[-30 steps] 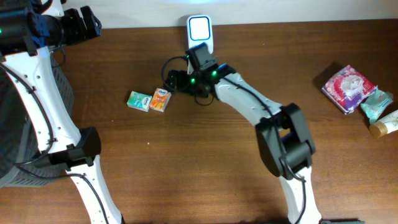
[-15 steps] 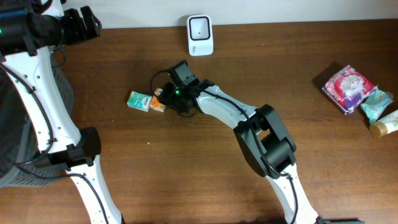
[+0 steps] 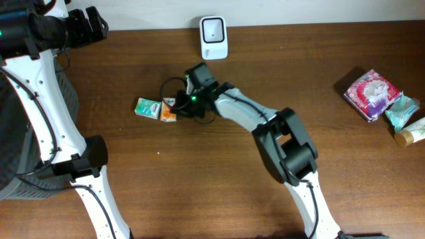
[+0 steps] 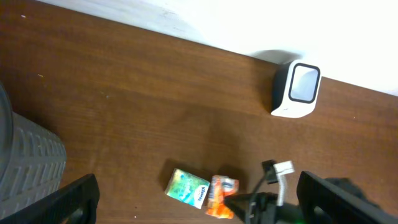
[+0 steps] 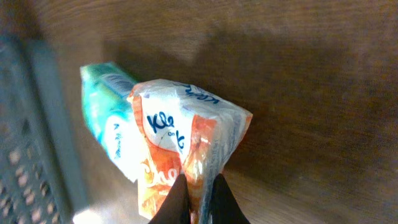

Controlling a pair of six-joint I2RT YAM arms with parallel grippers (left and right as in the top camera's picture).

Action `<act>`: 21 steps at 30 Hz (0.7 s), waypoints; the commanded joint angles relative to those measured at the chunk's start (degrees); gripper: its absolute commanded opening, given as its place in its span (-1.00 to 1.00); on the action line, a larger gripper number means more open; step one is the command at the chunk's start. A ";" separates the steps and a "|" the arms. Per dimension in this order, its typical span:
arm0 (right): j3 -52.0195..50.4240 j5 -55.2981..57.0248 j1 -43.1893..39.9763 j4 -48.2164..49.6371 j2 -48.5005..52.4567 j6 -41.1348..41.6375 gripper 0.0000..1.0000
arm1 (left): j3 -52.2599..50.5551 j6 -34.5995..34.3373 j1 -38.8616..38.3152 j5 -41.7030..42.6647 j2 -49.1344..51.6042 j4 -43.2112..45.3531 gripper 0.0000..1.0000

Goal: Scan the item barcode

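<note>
The right gripper (image 5: 198, 198) has its jaws pinched narrow on an edge of the orange-and-white plastic tissue packet (image 5: 186, 143). The packet lies on the brown wooden counter (image 3: 345, 166), to the left of the white box-shaped barcode scanner (image 3: 213, 29) and nearer the robot, touching a green packet (image 3: 147, 107). The left gripper (image 3: 93, 25) sits farther left of the scanner, jaws wide and empty. The grasp looks made; next the packet needs lifting to the scanner with its barcode, not visible here, turned to the window.
</note>
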 commanded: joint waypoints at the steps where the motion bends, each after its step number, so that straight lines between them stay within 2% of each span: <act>1: -0.15 -17.77 -5.99 -0.22 -3.61 -11.47 -0.92 | -0.11 0.70 0.15 0.02 -0.13 -0.02 0.98; 4: -0.15 -42.45 -14.40 -0.22 -4.33 -25.16 -0.92 | -0.11 0.70 0.15 0.02 -0.13 -0.02 0.98; 6: -0.15 -53.88 -18.47 -0.15 -4.33 -30.01 -0.92 | -0.11 0.70 0.15 0.02 -0.13 -0.02 0.98; 14: -0.20 -53.83 -27.76 -2.99 -4.35 -30.12 -0.92 | -0.11 0.70 0.15 0.02 -0.13 -0.02 0.98; 15: -0.20 -53.83 -27.85 -6.19 -4.55 -30.18 -0.92 | -0.11 0.70 0.15 0.02 -0.13 -0.02 0.98; 16: -0.20 -53.83 -27.85 -12.55 -5.46 -34.27 -0.92 | -0.11 0.70 0.15 0.02 -0.13 -0.02 0.98; 19: -0.20 -53.81 -28.24 -38.18 -12.44 -60.08 -0.92 | -0.11 0.70 0.15 0.02 -0.13 -0.02 0.98; 21: -0.20 -53.81 -28.63 -50.10 -16.24 -73.90 -0.92 | -0.11 0.70 0.15 0.02 -0.13 -0.02 0.98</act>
